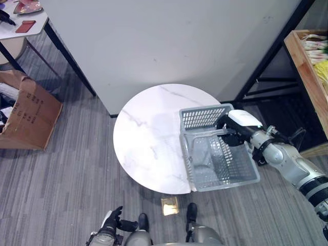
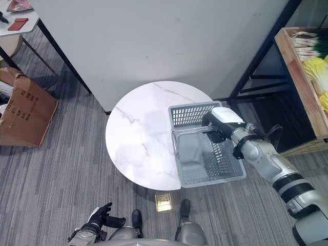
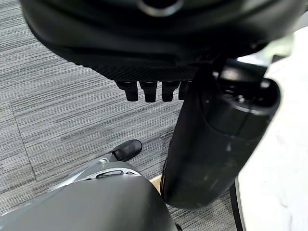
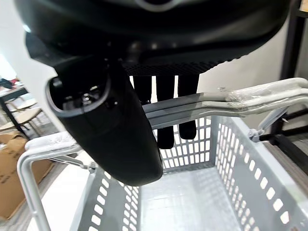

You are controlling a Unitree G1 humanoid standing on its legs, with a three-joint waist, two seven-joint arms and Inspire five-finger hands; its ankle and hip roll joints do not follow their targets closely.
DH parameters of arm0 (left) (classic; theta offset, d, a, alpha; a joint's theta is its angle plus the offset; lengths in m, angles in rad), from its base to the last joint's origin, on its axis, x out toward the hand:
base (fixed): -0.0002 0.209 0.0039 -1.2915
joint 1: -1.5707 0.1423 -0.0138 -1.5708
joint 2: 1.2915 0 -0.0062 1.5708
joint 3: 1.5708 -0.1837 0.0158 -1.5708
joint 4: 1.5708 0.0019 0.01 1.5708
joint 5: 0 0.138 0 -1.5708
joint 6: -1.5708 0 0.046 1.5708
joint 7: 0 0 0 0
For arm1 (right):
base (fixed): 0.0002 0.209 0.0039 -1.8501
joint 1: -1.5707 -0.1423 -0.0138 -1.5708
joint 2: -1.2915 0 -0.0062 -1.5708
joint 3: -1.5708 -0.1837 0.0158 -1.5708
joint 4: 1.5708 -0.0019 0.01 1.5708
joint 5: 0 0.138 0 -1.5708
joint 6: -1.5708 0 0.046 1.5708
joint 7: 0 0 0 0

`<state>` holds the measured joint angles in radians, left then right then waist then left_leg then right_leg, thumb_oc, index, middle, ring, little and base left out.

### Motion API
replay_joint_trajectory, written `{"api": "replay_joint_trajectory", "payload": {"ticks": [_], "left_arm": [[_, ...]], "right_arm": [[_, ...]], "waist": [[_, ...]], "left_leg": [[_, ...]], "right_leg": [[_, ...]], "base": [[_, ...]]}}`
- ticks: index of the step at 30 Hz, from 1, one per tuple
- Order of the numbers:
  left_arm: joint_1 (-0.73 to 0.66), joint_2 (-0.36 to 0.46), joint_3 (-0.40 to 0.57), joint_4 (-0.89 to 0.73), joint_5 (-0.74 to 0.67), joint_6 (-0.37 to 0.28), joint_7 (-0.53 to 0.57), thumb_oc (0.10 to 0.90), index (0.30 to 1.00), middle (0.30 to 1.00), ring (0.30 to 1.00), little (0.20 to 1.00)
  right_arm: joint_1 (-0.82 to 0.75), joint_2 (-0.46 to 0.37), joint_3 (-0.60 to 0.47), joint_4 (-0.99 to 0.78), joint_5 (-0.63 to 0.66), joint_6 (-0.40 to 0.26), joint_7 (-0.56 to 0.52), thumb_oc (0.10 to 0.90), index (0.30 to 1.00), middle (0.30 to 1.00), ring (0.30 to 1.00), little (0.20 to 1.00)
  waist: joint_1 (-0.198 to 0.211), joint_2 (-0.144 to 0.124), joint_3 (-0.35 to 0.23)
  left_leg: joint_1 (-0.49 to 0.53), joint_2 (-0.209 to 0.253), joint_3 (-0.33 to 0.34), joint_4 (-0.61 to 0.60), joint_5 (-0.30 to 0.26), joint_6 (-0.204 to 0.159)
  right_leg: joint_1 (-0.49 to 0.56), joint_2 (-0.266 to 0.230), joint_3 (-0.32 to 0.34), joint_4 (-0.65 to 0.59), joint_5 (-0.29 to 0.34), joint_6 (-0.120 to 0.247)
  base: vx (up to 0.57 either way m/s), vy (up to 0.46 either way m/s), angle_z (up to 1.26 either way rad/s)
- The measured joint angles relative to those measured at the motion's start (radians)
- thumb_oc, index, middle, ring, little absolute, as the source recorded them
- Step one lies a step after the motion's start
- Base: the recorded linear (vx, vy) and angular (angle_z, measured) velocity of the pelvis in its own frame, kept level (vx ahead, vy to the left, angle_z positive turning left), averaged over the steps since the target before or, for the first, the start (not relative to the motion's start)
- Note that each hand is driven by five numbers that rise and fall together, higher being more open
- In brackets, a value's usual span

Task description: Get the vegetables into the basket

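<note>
A grey perforated plastic basket [image 1: 220, 164] sits at the right edge of a round white marble table [image 1: 148, 138], overhanging it. The right hand [image 2: 219, 124] hooks its fingers [image 4: 163, 130] over the basket's metal handles [image 4: 250, 98]. The left hand [image 1: 110, 221] hangs low over the carpet, fingers relaxed and empty. Vegetables [image 2: 312, 56] lie in a wooden crate [image 2: 297, 82] far right.

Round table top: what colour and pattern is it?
The round table top is white marble with thin grey veins, best seen in the left eye view.

crate [image 2: 302, 82]: cut off at the frame edge | cardboard box [image 1: 28, 115]: partly cropped | right hand [image 4: 144, 96] fingers [image 4: 166, 130]: tips behind basket handle [image 4: 250, 98]
</note>
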<state>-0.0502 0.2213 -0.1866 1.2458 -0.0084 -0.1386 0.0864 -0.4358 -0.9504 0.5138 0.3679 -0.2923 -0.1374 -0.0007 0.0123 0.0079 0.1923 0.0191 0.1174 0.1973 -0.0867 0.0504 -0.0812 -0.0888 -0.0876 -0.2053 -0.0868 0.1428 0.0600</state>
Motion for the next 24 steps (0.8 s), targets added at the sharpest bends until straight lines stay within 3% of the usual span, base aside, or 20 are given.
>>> {"api": "replay_joint_trajectory", "payload": {"ticks": [6,12,14,15,24], "left_arm": [[0.000,0.000,-0.021,0.001,-0.001,-0.001,0.004,0.900,1.000,1.000,1.000,1.000],[-0.008,0.001,-0.043,-0.003,-0.007,-0.003,0.022,0.900,1.000,1.000,1.000,1.000],[-0.009,0.001,-0.045,-0.003,-0.011,-0.003,0.023,0.900,1.000,1.000,1.000,1.000],[-0.009,0.001,-0.046,-0.003,-0.011,-0.004,0.023,0.900,1.000,1.000,1.000,1.000],[-0.009,0.002,-0.041,0.002,-0.012,-0.003,0.022,0.900,1.000,1.000,1.000,1.000]], "right_arm": [[-0.107,0.170,0.018,0.302,-0.036,0.032,-0.082,0.400,0.300,0.300,0.300,0.300],[-0.159,0.217,0.044,0.415,-0.059,0.061,-0.111,0.400,0.300,0.300,0.300,0.300],[-0.159,0.226,0.046,0.415,-0.064,0.066,-0.111,0.592,0.569,0.569,0.569,0.569],[-0.159,0.226,0.047,0.415,-0.064,0.067,-0.111,0.900,1.000,1.000,1.000,1.000],[-0.160,0.211,0.047,0.338,-0.065,0.066,-0.107,0.900,1.000,1.000,1.000,1.000]], "waist": [[0.005,-0.001,-0.006],[0.027,-0.003,-0.009],[0.028,-0.003,-0.009],[0.029,-0.003,-0.009],[0.020,-0.007,-0.010]], "left_leg": [[-0.007,0.001,-0.001,0.000,0.000,0.000],[-0.023,0.001,-0.006,0.001,0.000,0.000],[-0.026,0.001,-0.008,0.001,0.000,0.000],[-0.027,0.001,-0.009,0.001,0.000,0.000],[-0.024,0.000,-0.007,0.001,0.000,0.000]], "right_leg": [[-0.007,0.001,-0.002,0.000,0.002,0.000],[-0.020,0.000,-0.007,0.000,0.004,-0.001],[-0.021,0.000,-0.010,0.000,0.003,-0.001],[-0.021,0.000,-0.011,0.000,0.003,-0.001],[-0.020,0.000,-0.008,0.000,0.003,-0.001]], "base": [[0.00,0.000,0.00],[0.00,0.003,0.02],[-0.01,0.002,0.05],[0.00,0.000,0.00],[0.00,0.000,0.00]]}}
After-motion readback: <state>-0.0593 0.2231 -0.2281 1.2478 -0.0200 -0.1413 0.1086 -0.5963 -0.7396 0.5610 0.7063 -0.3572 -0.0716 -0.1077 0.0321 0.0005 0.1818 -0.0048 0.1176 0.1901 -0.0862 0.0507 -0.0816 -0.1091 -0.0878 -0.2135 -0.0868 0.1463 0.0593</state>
